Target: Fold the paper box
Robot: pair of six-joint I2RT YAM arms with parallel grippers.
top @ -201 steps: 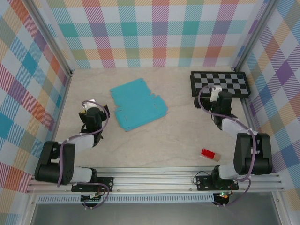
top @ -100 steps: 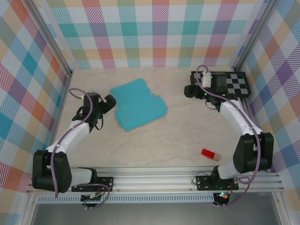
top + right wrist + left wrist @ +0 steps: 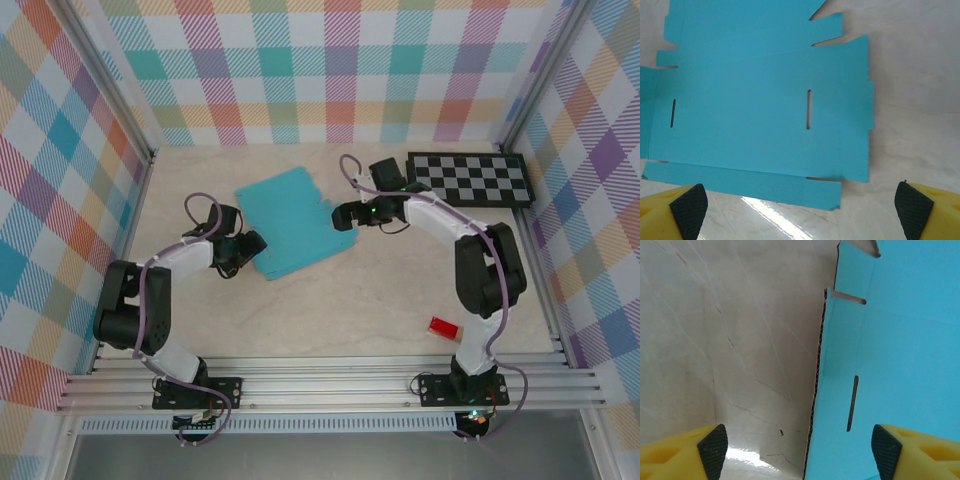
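The flat teal paper box cut-out [image 3: 295, 222], a thin card with tabs and narrow slots, lies spread open with its teal face up on the pale marbled surface [image 3: 380, 290], left of the middle and toward the far side, directly between the two arms' tips. The left end effector [image 3: 250, 245] sits low at the card's near left edge. In the left wrist view, this left end effector [image 3: 800, 455] has its jaws set wide apart and nothing clamped between them. Its yellow fingers [image 3: 712, 450] with dark pads straddle the edge of the card [image 3: 900, 365], one over bare surface and the other over the teal face; whether either pad touches the card cannot be told. The right end effector [image 3: 345, 215] reaches in from the right and stops at the cut-out's far right edge. In the right wrist view, the right end effector [image 3: 800, 210] is also spread wide and empty, with the cut-out [image 3: 755, 100] lying flat just beyond its fingertips, two slots visible in the card. A black-and-white checkerboard [image 3: 468, 180] lies flat in the far right corner, apart from the card, and a small red block [image 3: 443, 327] rests on the near right of the surface, well apart from both end effectors.
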